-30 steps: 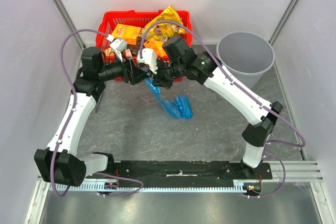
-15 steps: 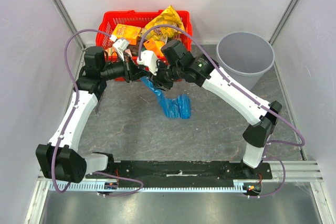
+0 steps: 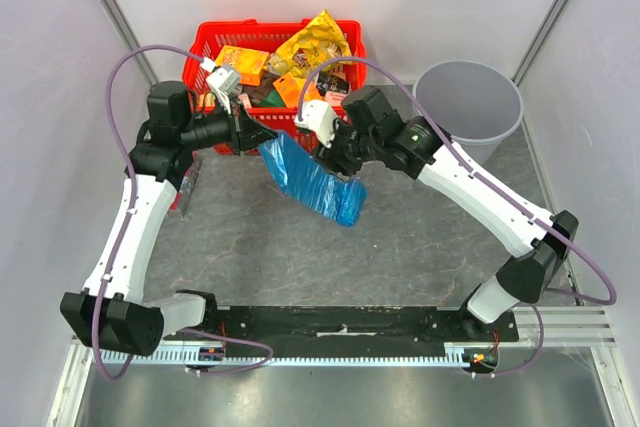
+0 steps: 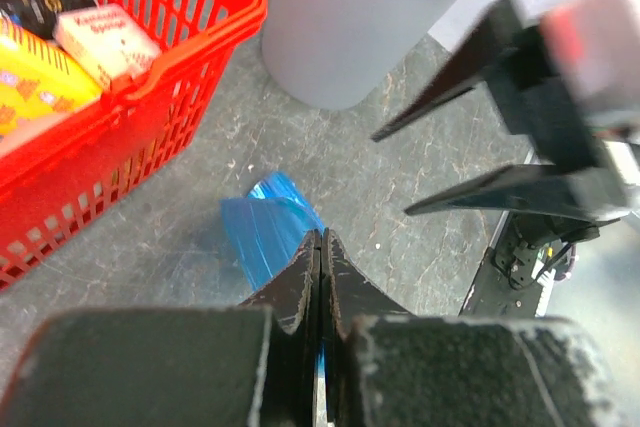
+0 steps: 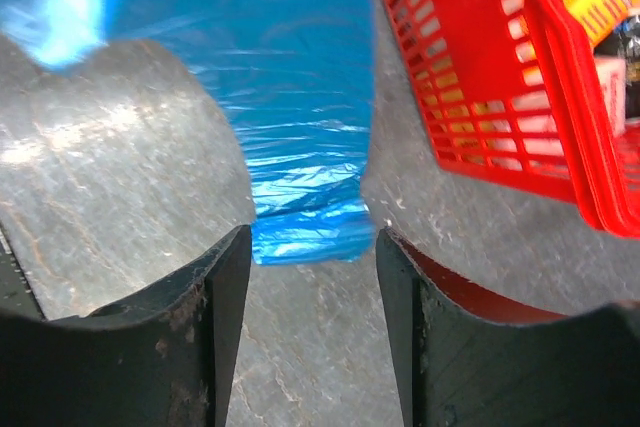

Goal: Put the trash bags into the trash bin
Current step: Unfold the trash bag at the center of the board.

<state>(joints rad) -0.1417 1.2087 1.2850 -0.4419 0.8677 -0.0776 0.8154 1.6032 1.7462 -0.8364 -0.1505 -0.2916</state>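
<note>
A glossy blue trash bag (image 3: 312, 182) hangs as a slanted sheet above the grey floor, between both arms. My left gripper (image 3: 256, 136) is shut on the bag's upper left end. In the left wrist view, blue film shows between the pressed jaws (image 4: 320, 247) and the rest of the bag (image 4: 265, 232) droops beyond them. My right gripper (image 3: 330, 159) stands open just right of the bag, not touching it. In its wrist view the bag's lower edge (image 5: 300, 177) lies beyond the spread fingertips (image 5: 312, 245). The light-grey trash bin (image 3: 497, 137) stands empty at the back right.
A red mesh basket (image 3: 270, 24) of snack packets sits at the back, just behind both grippers, and shows close by in both wrist views (image 4: 160, 97) (image 5: 470, 97). Grey walls close in the left, right and back. The arms' base rail (image 3: 340, 322) runs along the near edge.
My left gripper has shut on the bag, and the sheet spreads out. My right gripper has let go, opened and drawn back to the right.
</note>
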